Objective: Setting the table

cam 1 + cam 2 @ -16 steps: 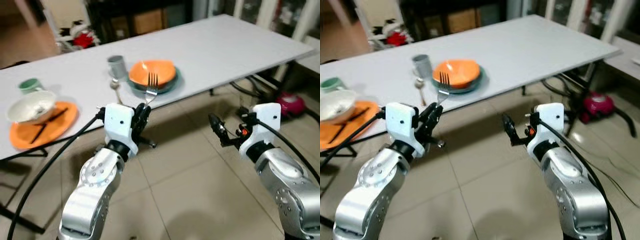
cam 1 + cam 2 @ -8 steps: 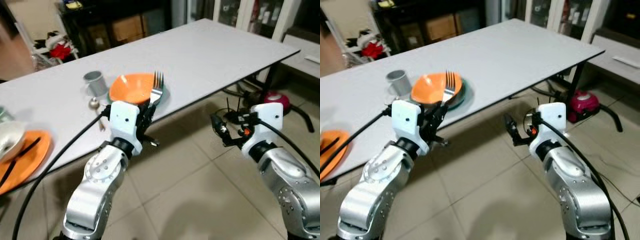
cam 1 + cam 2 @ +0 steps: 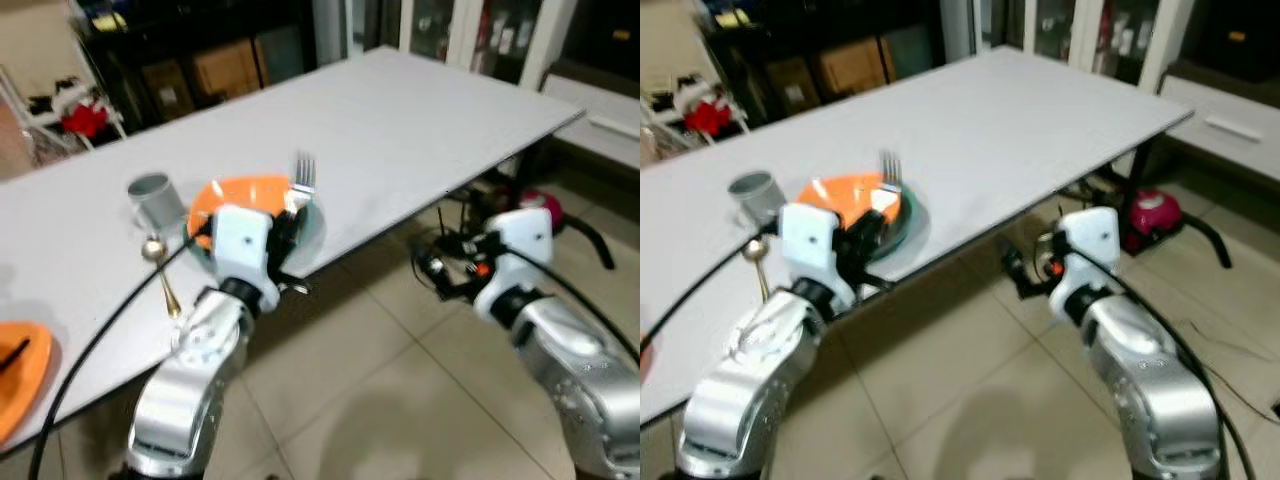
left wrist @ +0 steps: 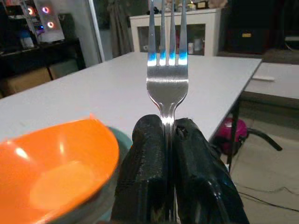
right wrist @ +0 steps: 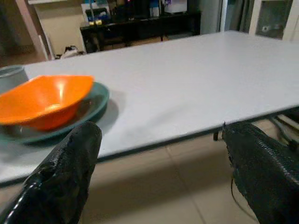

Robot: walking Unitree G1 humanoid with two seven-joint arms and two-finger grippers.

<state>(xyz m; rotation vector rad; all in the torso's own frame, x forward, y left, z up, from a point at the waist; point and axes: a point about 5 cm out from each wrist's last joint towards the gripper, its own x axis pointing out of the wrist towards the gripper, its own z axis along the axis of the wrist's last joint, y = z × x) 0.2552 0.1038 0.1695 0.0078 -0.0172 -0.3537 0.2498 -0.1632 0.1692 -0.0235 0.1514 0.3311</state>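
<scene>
My left gripper (image 3: 287,213) is shut on the handle of a silver fork (image 3: 303,173), which it holds upright with the tines up (image 4: 167,70). It hovers at the near edge of the white table (image 3: 430,105), right in front of an orange bowl (image 3: 236,192) that sits on a teal plate (image 3: 311,226). My right gripper (image 3: 433,271) hangs above table height over the floor, fingers (image 5: 70,163) spread wide and open with nothing between them.
A grey cup (image 3: 152,198) stands to the left of the bowl, with a spoon (image 3: 160,272) lying in front of it. An orange plate (image 3: 14,385) shows at the far left. A red appliance (image 3: 1155,212) and cables lie on the tiled floor under the table's right end.
The camera has shifted right along the table, so the place setting at the left slid out of frame. The left gripper keeps the fork, now closer to the orange bowl.
</scene>
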